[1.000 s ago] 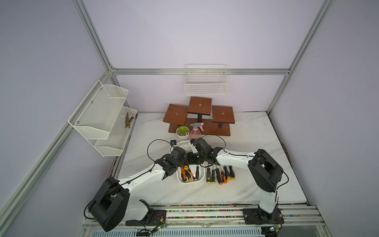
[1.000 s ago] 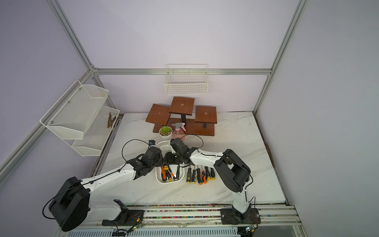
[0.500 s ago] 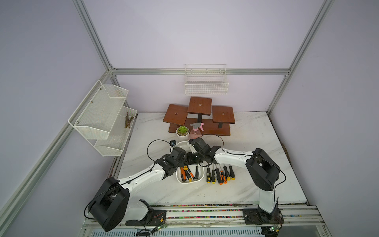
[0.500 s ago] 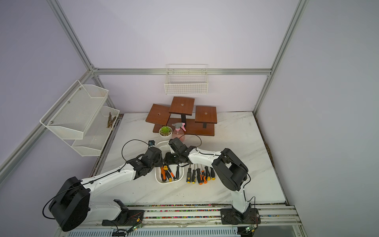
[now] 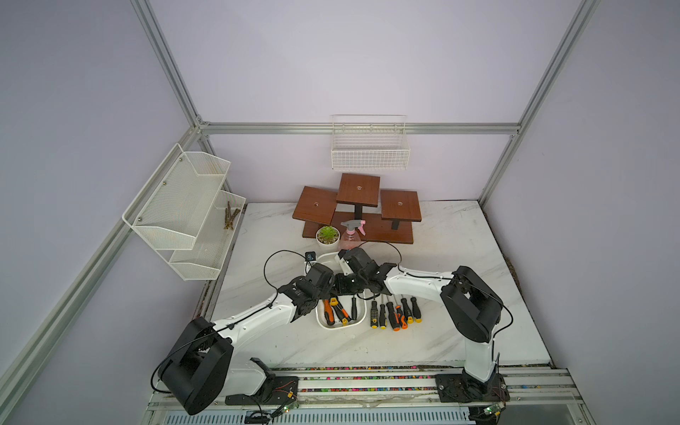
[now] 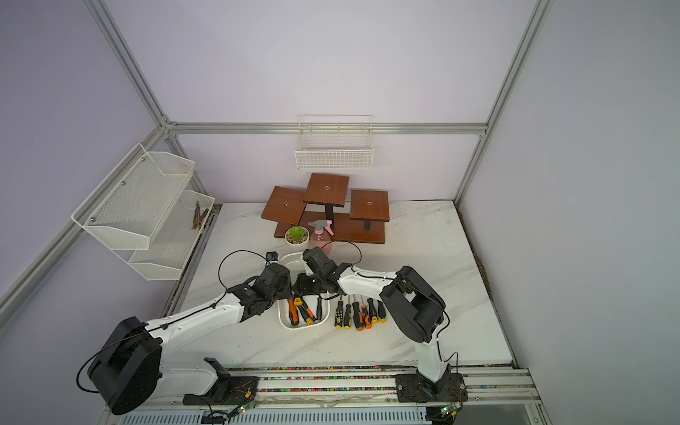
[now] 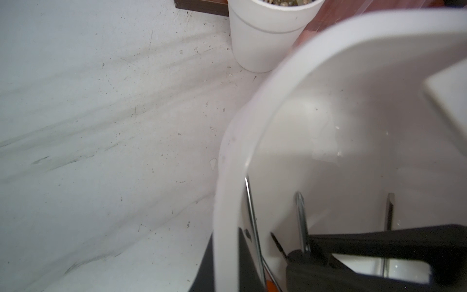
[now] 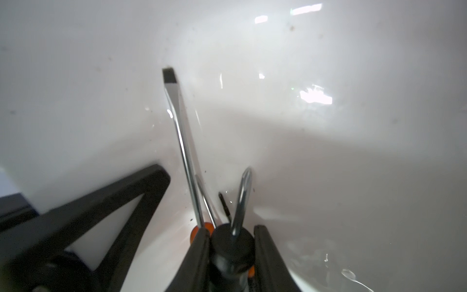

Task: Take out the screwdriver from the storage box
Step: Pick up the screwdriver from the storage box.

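1. Left gripper [image 7: 226,255] is reaching in low, clamping the box [image 7: 235,141] rim.
2. Right gripper [image 8: 231,244] is angling into the box, apparently pinching the screwdriver [image 8: 241,199] by its black handle; the screwdriver is sitting inside the box.
3. Any lettering too small to read.

Robotics lab cell: aluminium frame [image 5: 360,128], plain lilac walls [image 5: 349,55], marble-top bench [image 5: 460,239].

The storage box [image 8: 328,151] was smooth, glossy white plastic. The screwdriver [image 8: 240,207] had a bright polished metal shaft and a matt black handle. The tabletop [image 7: 101,151] looked matt, grey-veined, scuffed. The stepped stand [image 5: 358,189] showed brown wood.
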Tool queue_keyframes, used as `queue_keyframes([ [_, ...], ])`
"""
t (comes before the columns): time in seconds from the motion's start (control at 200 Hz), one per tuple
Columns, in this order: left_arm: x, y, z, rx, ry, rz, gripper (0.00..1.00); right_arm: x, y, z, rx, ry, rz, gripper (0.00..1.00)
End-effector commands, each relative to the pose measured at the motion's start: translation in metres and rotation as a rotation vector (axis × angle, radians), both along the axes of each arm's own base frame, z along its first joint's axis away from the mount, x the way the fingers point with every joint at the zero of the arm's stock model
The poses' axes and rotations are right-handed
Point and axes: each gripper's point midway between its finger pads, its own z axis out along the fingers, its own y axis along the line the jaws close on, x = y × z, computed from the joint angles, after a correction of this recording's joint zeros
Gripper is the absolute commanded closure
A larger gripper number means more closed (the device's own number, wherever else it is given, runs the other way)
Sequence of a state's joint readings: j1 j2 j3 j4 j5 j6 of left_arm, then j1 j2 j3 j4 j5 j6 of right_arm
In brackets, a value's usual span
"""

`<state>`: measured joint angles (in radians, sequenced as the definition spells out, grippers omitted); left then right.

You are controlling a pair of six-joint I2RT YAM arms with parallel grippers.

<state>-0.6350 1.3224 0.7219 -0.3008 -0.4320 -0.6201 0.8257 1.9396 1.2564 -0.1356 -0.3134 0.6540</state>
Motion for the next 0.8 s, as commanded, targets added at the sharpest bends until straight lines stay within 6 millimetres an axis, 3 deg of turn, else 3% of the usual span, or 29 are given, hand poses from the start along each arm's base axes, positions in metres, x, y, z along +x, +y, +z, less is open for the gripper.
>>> queue_keyframes([
  [0.0,0.011,-0.011,0.027,-0.048,-0.085,-0.018,1.00,0.003,-0.012,-0.005,-0.023,-0.006,-0.037,1.00],
  [0.405,0.013,-0.012,0.021,-0.040,-0.073,-0.013,1.00,0.000,-0.012,0.037,0.075,-0.058,-0.031,1.00],
  [0.795,0.014,-0.007,0.020,-0.005,-0.070,0.004,1.00,-0.008,-0.031,0.072,0.116,-0.101,-0.021,1.00],
])
